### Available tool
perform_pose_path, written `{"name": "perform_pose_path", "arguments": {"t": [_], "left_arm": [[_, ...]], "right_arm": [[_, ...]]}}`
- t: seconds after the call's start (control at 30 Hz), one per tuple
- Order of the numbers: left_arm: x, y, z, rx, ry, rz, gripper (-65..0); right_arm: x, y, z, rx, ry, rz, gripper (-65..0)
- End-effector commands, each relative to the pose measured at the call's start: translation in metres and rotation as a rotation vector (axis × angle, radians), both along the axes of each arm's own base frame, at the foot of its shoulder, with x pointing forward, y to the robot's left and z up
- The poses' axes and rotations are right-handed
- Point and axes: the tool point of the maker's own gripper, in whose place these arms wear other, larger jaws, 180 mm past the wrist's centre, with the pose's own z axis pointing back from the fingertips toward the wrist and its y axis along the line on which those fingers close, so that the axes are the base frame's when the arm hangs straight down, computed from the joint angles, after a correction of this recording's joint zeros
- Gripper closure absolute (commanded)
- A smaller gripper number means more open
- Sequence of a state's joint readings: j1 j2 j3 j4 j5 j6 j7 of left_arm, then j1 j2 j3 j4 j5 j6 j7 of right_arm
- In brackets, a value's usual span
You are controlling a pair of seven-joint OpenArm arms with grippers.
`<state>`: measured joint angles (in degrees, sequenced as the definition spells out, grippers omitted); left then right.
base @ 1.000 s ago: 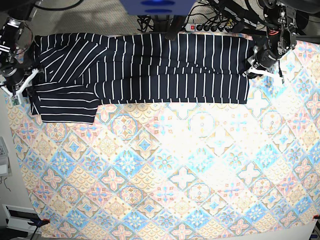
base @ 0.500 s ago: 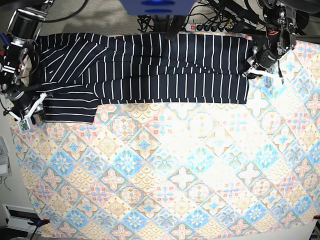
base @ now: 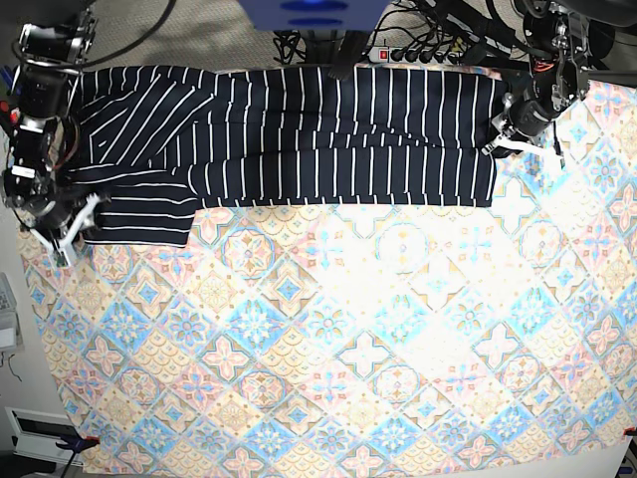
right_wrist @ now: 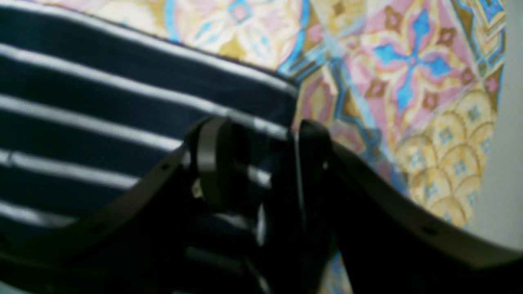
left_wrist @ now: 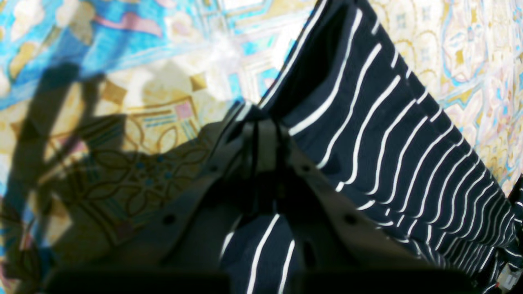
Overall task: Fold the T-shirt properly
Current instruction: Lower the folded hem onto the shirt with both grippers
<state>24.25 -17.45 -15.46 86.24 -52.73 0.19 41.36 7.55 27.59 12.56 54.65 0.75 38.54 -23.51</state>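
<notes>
The T-shirt [base: 338,129], dark navy with thin white stripes, lies stretched across the far part of the table, folded lengthwise into a long band. My left gripper [base: 501,137] sits at its right end, and the left wrist view shows this gripper [left_wrist: 261,122] shut on a pinch of the striped cloth [left_wrist: 388,143]. At the left end, my right gripper [base: 68,234] is by the sleeve's outer corner. In the right wrist view its fingers [right_wrist: 212,163] stand apart over the striped sleeve edge [right_wrist: 102,102], so the gripper [right_wrist: 261,163] is open.
A pastel tile-patterned tablecloth [base: 348,349] covers the table. Cables and a power strip [base: 418,52] lie behind the shirt, beside a blue base [base: 314,10]. The tablecloth's left edge [right_wrist: 486,171] runs just beyond the right gripper.
My right gripper has moved along the sleeve's outer edge toward the front of the table, and its jaws have widened. The left gripper has stayed put, shut on the shirt.
</notes>
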Motion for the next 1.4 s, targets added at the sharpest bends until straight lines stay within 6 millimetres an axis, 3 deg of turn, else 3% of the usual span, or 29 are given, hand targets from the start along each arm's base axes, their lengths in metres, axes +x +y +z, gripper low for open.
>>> {"name": "perform_pose_path", "arguments": {"t": [0.0, 0.37, 0.6, 0.87, 1.03, 1.37], "left_arm": [[0.007, 0.004, 0.007, 0.010, -0.027, -0.006, 0.0], [0.011, 0.004, 0.009, 0.010, -0.037, -0.005, 0.0], [0.012, 0.004, 0.010, 0.009, -0.038, -0.004, 0.0], [0.012, 0.005, 0.010, 0.010, -0.039, -0.003, 0.0], [0.012, 0.005, 0.010, 0.010, -0.039, -0.003, 0.0], [0.013, 0.005, 0.011, 0.010, -0.042, -0.003, 0.0]], "right_arm": [[0.013, -0.009, 0.016, 0.005, -0.059, -0.008, -25.9], [0.016, -0.013, -0.003, 0.086, -0.034, -0.075, -25.9], [0.013, 0.015, -0.021, 0.062, 0.040, 0.042, -24.7], [0.013, 0.016, -0.020, 0.066, 0.042, 0.047, -1.5], [0.022, 0.016, -0.006, 0.067, -0.006, 0.055, -0.2], [-0.014, -0.006, 0.036, 0.002, -0.076, 0.006, -0.2]]}}
